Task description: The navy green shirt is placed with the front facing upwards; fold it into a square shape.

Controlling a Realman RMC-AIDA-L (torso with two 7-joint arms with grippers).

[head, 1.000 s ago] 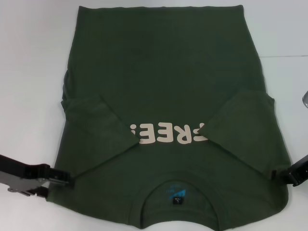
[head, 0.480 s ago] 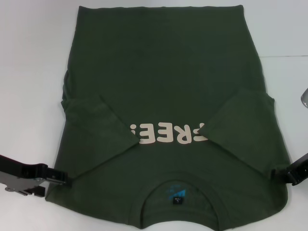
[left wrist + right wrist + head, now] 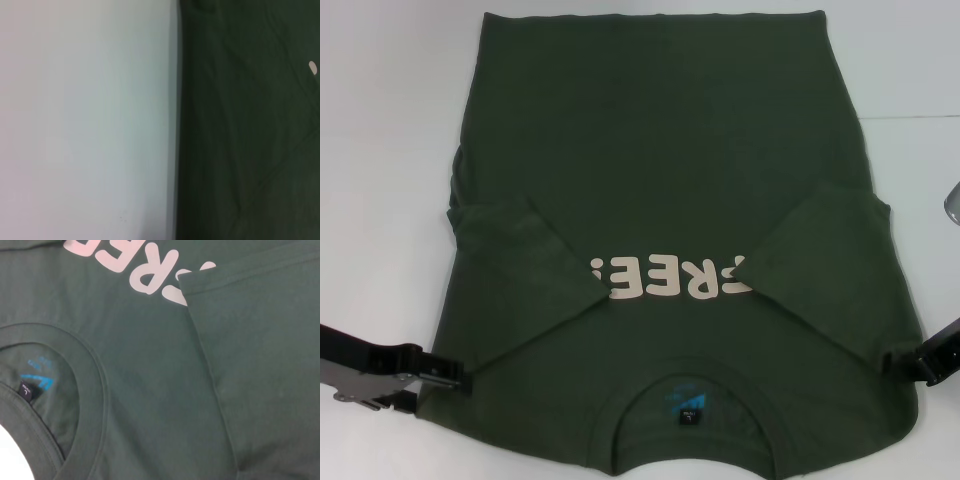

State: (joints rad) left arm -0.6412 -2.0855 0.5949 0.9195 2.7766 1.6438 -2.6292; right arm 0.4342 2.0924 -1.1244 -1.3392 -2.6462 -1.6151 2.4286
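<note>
The navy green shirt lies face-up on the counter, both sleeves folded inward. Little has changed: left pincer and right pincer remain at the near shoulders, the left open, the right apparently pinching cloth.

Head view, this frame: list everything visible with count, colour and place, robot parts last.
shirt: one, dark olive green, spread front-up on the table, collar nearest the robot, both sleeves folded in over the chest.
lettering: one line, cream, across the chest, its ends covered by the sleeves.
label: one, blue, inside the collar.
table: one, white, under the shirt.
grey object: one, cut off at the table's right edge; cannot identify.
left gripper: one, black, at the shirt's left shoulder edge.
right gripper: one, black, at the shirt's right shoulder edge.
</note>
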